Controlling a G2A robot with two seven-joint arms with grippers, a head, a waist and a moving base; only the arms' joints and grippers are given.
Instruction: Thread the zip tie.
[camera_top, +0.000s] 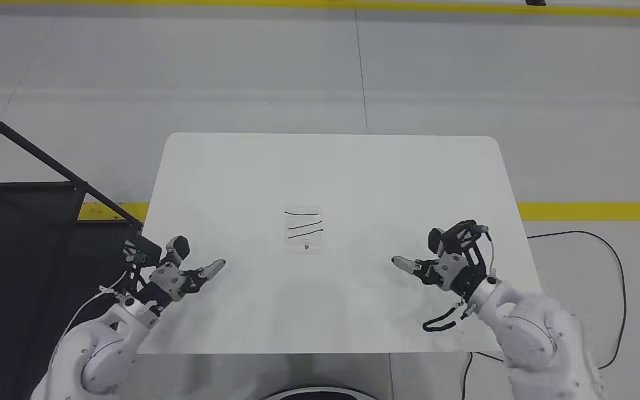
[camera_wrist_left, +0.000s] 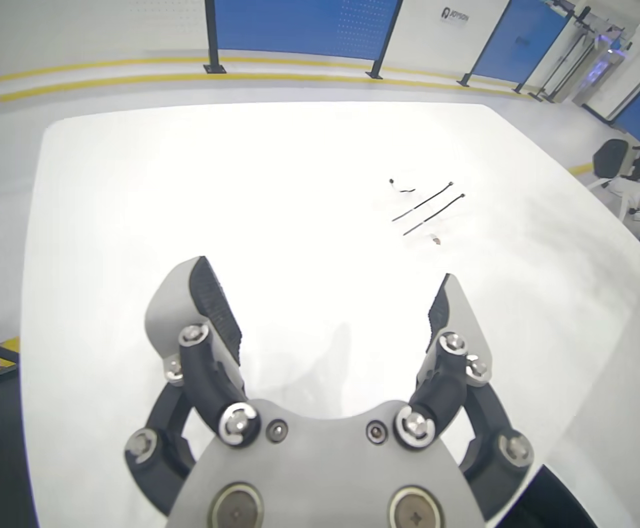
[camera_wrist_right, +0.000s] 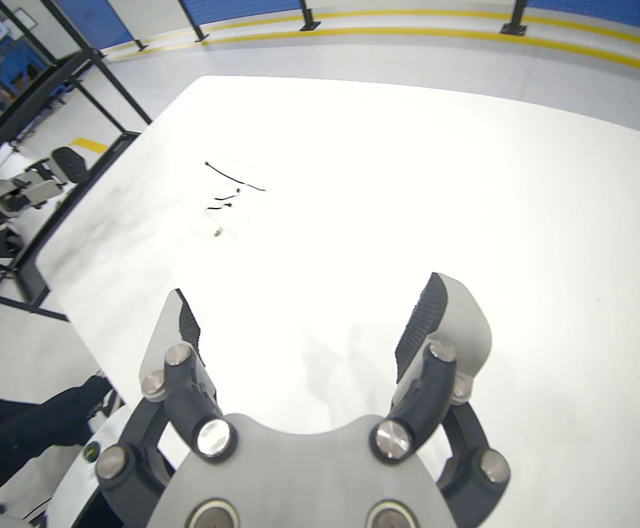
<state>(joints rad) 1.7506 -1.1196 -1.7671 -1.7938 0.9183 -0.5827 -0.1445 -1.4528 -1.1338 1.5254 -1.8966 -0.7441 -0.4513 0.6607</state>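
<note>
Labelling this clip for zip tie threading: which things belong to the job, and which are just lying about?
Job: black zip ties, left gripper, right gripper, both open above the table.
Lying about: small brown speck beside the zip ties.

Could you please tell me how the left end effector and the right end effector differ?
The left end effector is over the table's near-left part, the right end effector over its near-right. The left one points rightward at the zip ties, the right one leftward. Both are open and empty.
</note>
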